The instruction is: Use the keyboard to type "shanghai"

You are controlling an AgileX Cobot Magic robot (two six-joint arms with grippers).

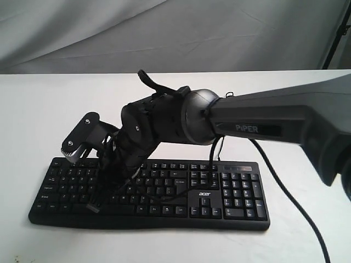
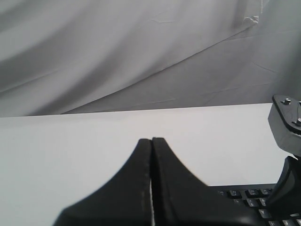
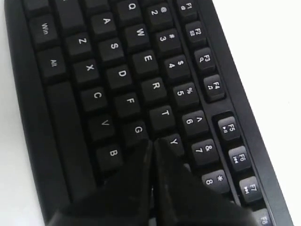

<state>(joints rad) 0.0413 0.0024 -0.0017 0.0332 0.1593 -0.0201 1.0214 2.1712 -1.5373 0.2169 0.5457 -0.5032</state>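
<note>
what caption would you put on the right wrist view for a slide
Right gripper, jaws shut, pointing at the keyboard between the G key and Y key.

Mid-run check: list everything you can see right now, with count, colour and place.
keyboard: one, black with white legends, lying on the table, centre.
table: one, white, under the keyboard.
cable: one, black, on the table behind the keyboard.
cloth: one, grey, behind the table.
right arm: one, grey, reaching across over the keyboard's left half.
right gripper: one, black, shut, tips over the keys by G and Y.
left gripper: one, black, shut, empty, raised above the table.
</note>
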